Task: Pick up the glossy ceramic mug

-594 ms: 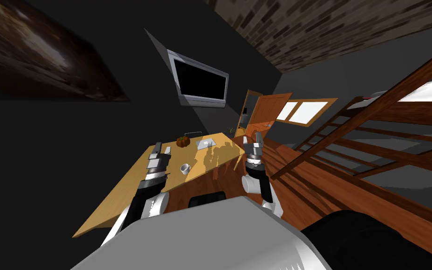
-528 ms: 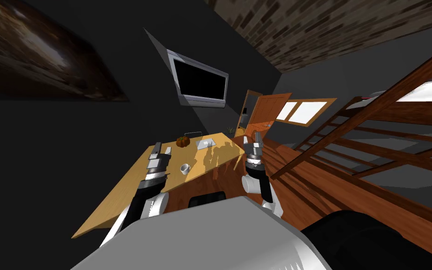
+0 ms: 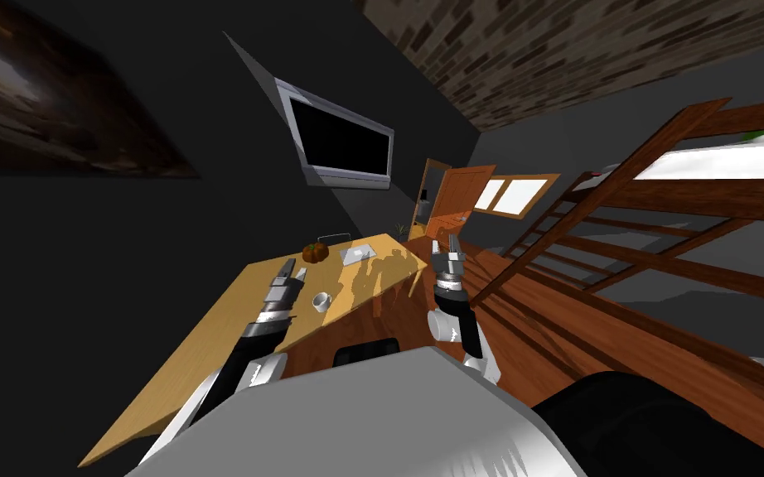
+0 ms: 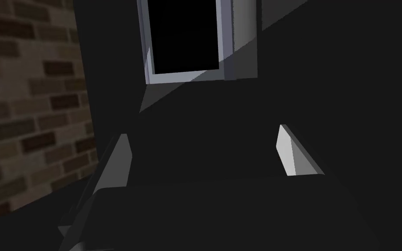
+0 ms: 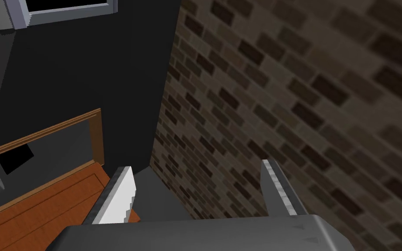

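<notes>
A small white mug point(image 3: 321, 301) stands upright on the light wooden table point(image 3: 206, 348), near its right edge. My left gripper point(image 3: 294, 271) hovers over the table just left of and slightly beyond the mug, apart from it. In the left wrist view the left gripper point(image 4: 204, 152) is open, with nothing between its fingers point(image 4: 289, 150), and points at the dark wall. My right gripper point(image 3: 447, 244) is raised to the right of the table, over the wooden floor. In its own wrist view the right gripper point(image 5: 195, 191) stands open and empty.
An orange pumpkin point(image 3: 314, 252) and a flat grey item point(image 3: 357, 254) lie at the table's far end. A grey-framed screen point(image 3: 339, 141) hangs on the dark wall. An open wooden door point(image 3: 455, 199) stands beyond, and a wooden bunk frame point(image 3: 662, 248) fills the right.
My head camera has swung, shifting the whole picture left. My left hand has turned and now sits closer to the mug. The right arm holds its place.
</notes>
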